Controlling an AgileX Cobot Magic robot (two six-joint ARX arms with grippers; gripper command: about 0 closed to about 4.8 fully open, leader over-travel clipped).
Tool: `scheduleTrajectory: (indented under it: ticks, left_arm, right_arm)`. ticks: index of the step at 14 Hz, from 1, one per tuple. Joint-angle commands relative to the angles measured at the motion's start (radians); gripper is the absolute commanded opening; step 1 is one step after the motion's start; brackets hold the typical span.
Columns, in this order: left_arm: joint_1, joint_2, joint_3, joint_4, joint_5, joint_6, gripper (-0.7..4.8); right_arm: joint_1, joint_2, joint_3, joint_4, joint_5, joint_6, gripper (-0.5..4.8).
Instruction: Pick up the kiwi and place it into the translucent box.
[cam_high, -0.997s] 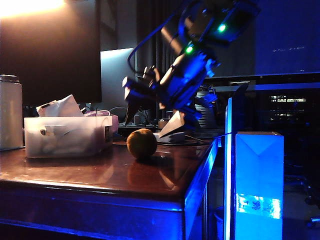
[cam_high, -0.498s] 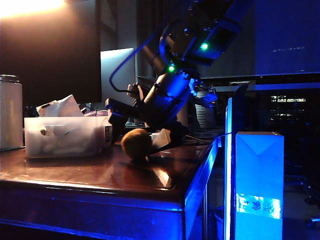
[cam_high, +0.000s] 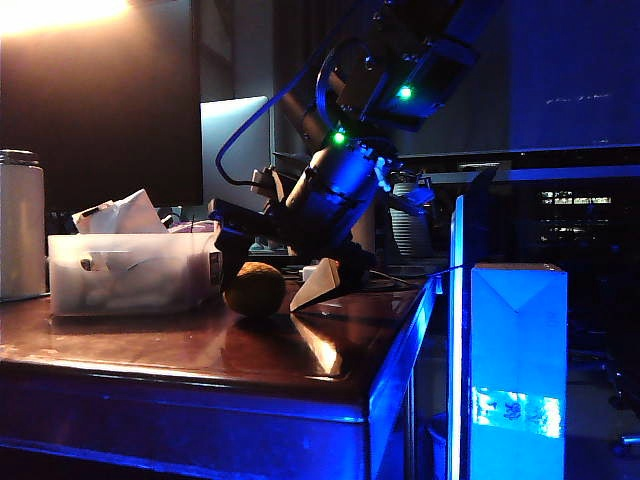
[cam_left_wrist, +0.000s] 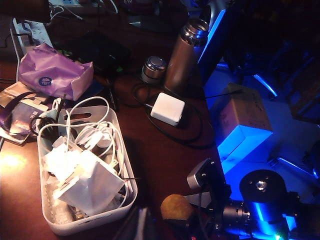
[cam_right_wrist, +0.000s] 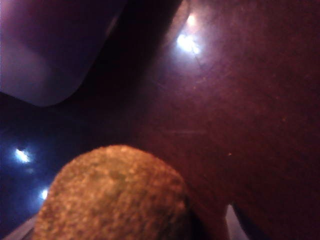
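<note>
The brown fuzzy kiwi (cam_high: 254, 290) lies on the dark wooden table (cam_high: 200, 350), just right of the translucent box (cam_high: 135, 270), which holds crumpled white paper. My right gripper (cam_high: 272, 275) is down at the table and open, one dark finger on the box side and a pale finger (cam_high: 318, 285) on the other, with the kiwi between them and a gap showing. The right wrist view shows the kiwi (cam_right_wrist: 115, 195) at the lower left, with a box corner (cam_right_wrist: 45, 60) beyond. In the left wrist view, high above the box (cam_left_wrist: 50, 220) and kiwi (cam_left_wrist: 176, 207), the left gripper (cam_left_wrist: 142, 226) shows only as a dark sliver.
A tall white cylinder (cam_high: 20, 240) stands left of the box. A glowing blue carton (cam_high: 518, 370) stands off the table's right edge. Behind the box lie a purple bag (cam_left_wrist: 55, 75), a white adapter (cam_left_wrist: 167, 108) with cables and a metal flask (cam_left_wrist: 185, 55).
My right arm has come down and swung left over the kiwi. The kiwi has shifted left, closer to the box. The jaws stay wide.
</note>
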Motion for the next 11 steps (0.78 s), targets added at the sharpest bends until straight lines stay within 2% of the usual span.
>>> scheduleTrajectory:
  ticks: [1, 6, 11]
  left_arm:
    - [-0.001, -0.003, 0.005, 0.006, 0.005, 0.001, -0.03]
    - [-0.001, -0.003, 0.005, -0.001, 0.005, 0.001, -0.03]
    - [-0.001, -0.003, 0.005, -0.002, 0.006, 0.001, -0.03]
  right_arm:
    - [0.0, 0.005, -0.004, -0.042, -0.005, 0.006, 3.09]
    - [-0.002, -0.008, 0.031, -0.007, -0.027, -0.032, 3.1]
    - [-0.002, -0.003, 0.313, -0.013, -0.023, -0.171, 3.1]
